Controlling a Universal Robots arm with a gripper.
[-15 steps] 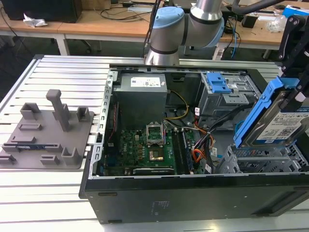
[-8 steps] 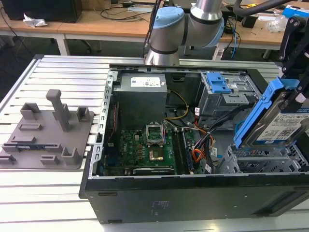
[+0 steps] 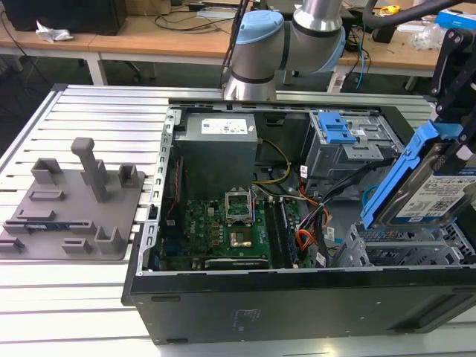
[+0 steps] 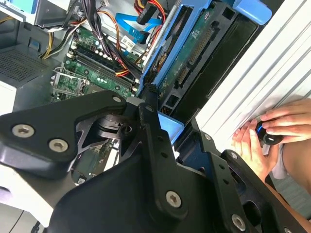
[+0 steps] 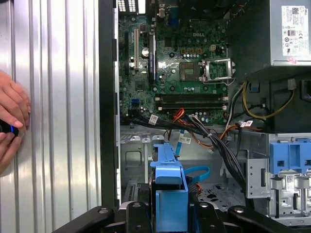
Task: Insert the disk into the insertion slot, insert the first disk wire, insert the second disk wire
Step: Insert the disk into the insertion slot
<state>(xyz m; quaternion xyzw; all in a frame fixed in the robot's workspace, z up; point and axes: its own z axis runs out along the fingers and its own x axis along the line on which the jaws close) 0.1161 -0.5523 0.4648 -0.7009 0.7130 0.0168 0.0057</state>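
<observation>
My gripper (image 3: 455,137) is shut on the disk (image 3: 428,190), a dark drive with a white label in a bright blue carrier. The disk hangs tilted at the exterior view's right, just above the insertion slot (image 3: 401,249), a silver-grey perforated cage in the open computer case's near right corner. In the first wrist view the blue carrier (image 5: 170,191) sits edge-on between my black fingers (image 5: 131,213), over the cage's metal (image 5: 136,158). The second wrist view shows the disk's underside (image 4: 194,58) with its connector edge. Loose black, orange and blue wires (image 3: 312,223) lie beside the cage.
A taller grey cage with a blue latch (image 3: 335,130) stands behind the slot. The motherboard (image 3: 223,223) and power supply (image 3: 219,134) take up the case's left. A grey fixture plate (image 3: 74,201) lies on the slatted table. A person's hand (image 5: 9,126) rests on the table by the case.
</observation>
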